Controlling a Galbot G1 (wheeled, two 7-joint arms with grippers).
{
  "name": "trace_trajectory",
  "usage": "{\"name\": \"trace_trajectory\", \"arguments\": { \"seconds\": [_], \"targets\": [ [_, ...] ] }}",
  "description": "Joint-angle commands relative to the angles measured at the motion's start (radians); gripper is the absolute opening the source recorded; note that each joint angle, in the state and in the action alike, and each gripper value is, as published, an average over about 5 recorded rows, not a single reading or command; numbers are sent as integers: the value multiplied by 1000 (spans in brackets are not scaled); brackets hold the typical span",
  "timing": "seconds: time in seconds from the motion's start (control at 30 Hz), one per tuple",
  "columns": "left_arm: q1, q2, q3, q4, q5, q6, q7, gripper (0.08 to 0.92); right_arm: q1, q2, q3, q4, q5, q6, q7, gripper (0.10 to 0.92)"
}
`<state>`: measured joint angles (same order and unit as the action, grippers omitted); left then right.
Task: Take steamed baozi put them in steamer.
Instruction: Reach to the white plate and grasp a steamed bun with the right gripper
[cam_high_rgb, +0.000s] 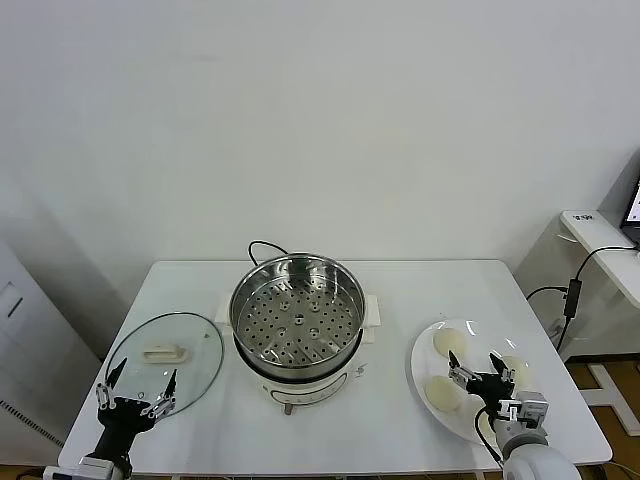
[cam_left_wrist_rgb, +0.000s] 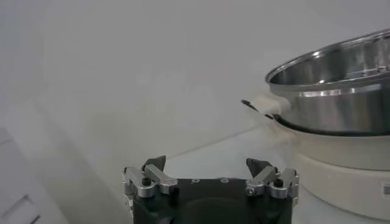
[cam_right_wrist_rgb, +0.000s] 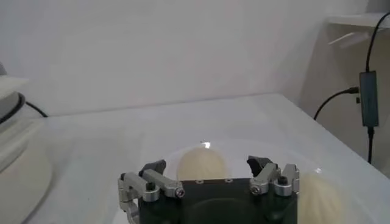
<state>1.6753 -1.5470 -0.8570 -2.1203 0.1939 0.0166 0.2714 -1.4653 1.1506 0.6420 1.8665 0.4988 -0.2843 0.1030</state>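
The steamer (cam_high_rgb: 297, 318), a shiny steel pot with a perforated floor on a white base, stands mid-table and is empty. It also shows in the left wrist view (cam_left_wrist_rgb: 341, 91). Four cream-white baozi show on the white plate (cam_high_rgb: 422, 365) at the right: one at the far side (cam_high_rgb: 447, 343), one nearer (cam_high_rgb: 441, 392), two (cam_high_rgb: 516, 371) partly behind my right gripper (cam_high_rgb: 475, 362). That gripper is open just above the plate. In the right wrist view a baozi (cam_right_wrist_rgb: 202, 163) lies ahead between the open fingers of the gripper (cam_right_wrist_rgb: 207, 165), and another (cam_right_wrist_rgb: 320, 198) lies beside it. My left gripper (cam_high_rgb: 140, 376) is open and empty.
A round glass lid (cam_high_rgb: 165, 358) with a cream handle lies at the table's left, with the left gripper at its near edge. A black cord runs behind the steamer. A white side table with a cable stands off to the right.
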Motion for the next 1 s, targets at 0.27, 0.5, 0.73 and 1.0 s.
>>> {"name": "trace_trajectory", "arguments": {
  "seconds": [0.27, 0.5, 0.73, 1.0],
  "targets": [
    [47, -21, -8, 0, -28, -46, 6, 823, 46, -389, 78, -88, -138, 108, -526, 823],
    [49, -36, -7, -3, -27, -56, 3, 823, 313, -749, 6, -302, -355, 280, -1049, 823],
    [43, -36, -9, -12, -26, -51, 1, 823, 856, -863, -476, -416, -525, 280, -1366, 823],
    [17, -30, -10, -13, -21, -37, -4, 823, 1371, -724, -1058, -544, -584, 234, -1415, 823]
  ]
}}
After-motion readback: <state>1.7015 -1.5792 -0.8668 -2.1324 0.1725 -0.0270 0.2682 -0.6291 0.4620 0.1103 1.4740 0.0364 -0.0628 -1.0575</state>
